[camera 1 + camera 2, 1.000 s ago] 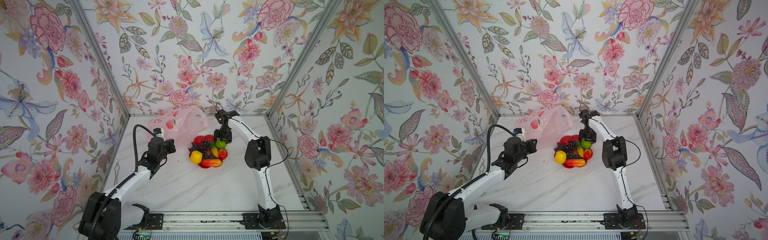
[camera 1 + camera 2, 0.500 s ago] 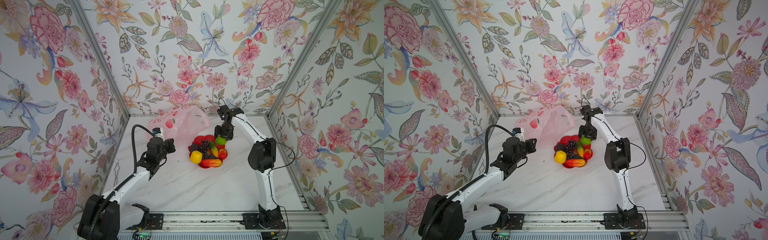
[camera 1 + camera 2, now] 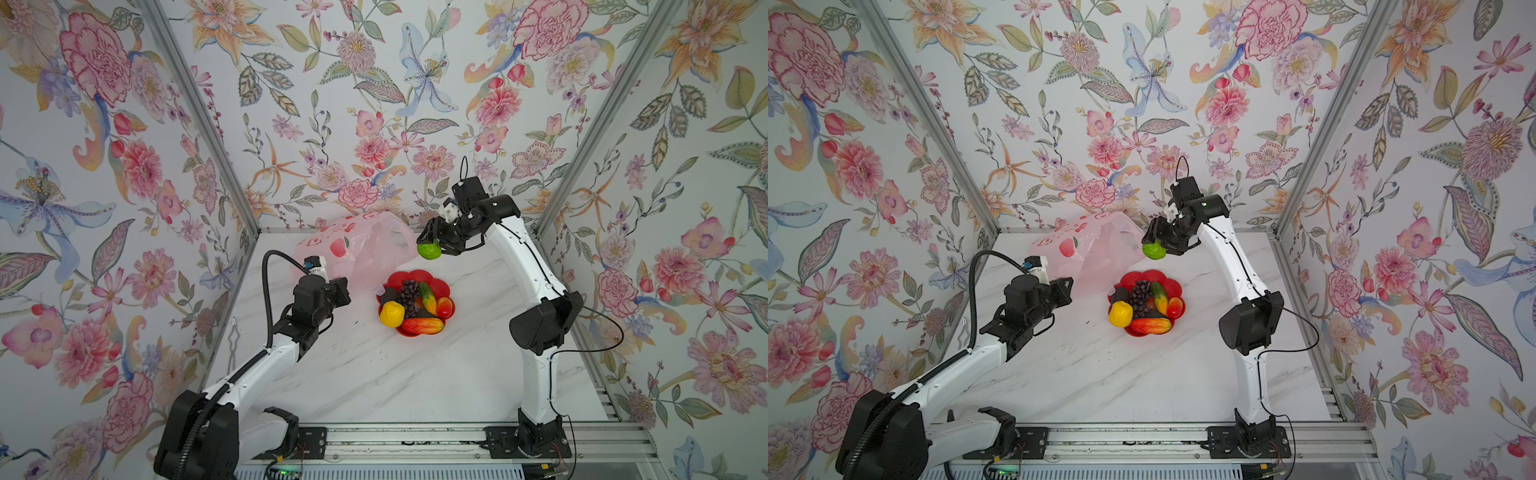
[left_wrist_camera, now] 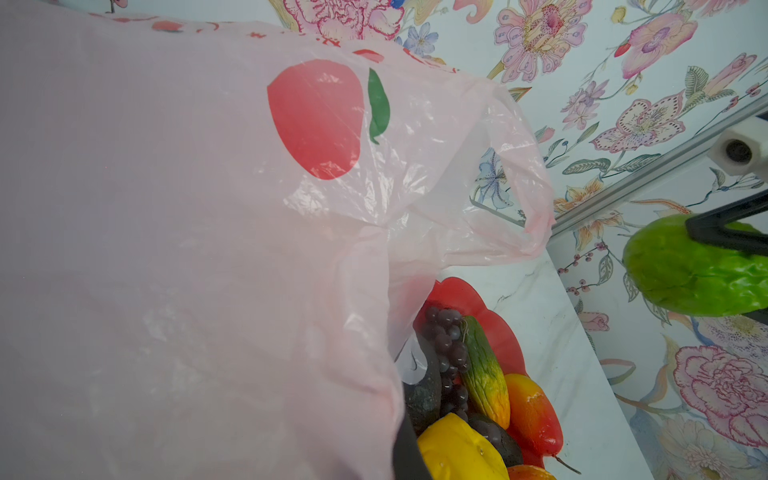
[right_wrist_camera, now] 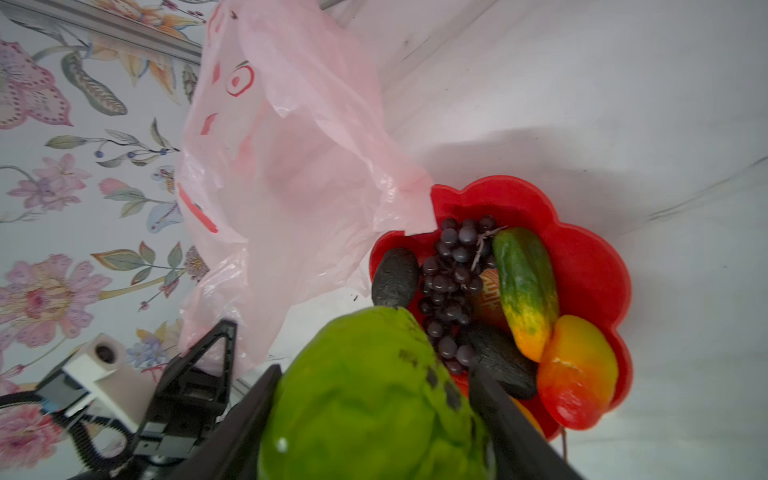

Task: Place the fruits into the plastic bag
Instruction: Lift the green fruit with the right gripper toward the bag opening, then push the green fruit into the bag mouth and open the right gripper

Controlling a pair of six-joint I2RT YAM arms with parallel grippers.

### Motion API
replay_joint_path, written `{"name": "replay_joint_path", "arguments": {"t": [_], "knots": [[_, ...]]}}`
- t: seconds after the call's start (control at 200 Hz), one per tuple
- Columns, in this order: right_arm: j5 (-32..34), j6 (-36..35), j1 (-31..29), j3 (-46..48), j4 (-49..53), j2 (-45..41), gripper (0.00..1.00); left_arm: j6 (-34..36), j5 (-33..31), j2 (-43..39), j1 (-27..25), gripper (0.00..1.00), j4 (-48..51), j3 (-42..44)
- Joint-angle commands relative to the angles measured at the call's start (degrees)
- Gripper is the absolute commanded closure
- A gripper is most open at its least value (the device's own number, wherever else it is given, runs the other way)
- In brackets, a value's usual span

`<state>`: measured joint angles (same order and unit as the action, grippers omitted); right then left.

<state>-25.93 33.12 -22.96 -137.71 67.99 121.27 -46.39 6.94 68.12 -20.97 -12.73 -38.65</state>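
In both top views the right gripper (image 3: 430,243) (image 3: 1153,242) has lifted the ball (image 3: 429,252) from the dish (image 3: 441,283) to beside the bag (image 3: 357,249). The left gripper (image 3: 343,289) stays pinched on the bag's edge.

Left wrist: the bag fills the left and middle of the view.

Right wrist: the jaws clamp the ball above the other fruits (image 5: 455,282).

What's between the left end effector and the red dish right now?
Part of the pink bag between the left end effector and the dish, seen in both top views; the bag it grips stretches across to the dish's rim.

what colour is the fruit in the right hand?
Bright green, bumpy-skinned fruit; clearest in the right wrist view.
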Motion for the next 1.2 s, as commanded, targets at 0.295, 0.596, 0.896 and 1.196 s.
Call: {"name": "replay_joint_path", "arguments": {"t": [0.295, 0.596, 0.896, 1.196], "knots": [[-11.3, 12.7, -6.9, 8.6, -22.7, -1.5, 0.45, -1.9, -1.0, -1.3, -0.8, 1.0, -1.2, 0.4], [-12.6, 19.7, -8.2, 18.6, -36.1, 0.8, 0.46, -2.9, -1.1, -2.0, -0.9, 1.0, -1.0, 0.4], [-12.4, 24.2, -8.9, 19.9, -41.3, 6.7, 0.47, -3.7, -0.4, -1.5, -1.3, 1.0, -1.6, 0.5], [-11.8, 27.7, -9.8, 16.7, -43.7, 13.6, 0.47, -4.6, 0.4, -0.9, -2.4, 1.0, -2.1, 0.1]]}}
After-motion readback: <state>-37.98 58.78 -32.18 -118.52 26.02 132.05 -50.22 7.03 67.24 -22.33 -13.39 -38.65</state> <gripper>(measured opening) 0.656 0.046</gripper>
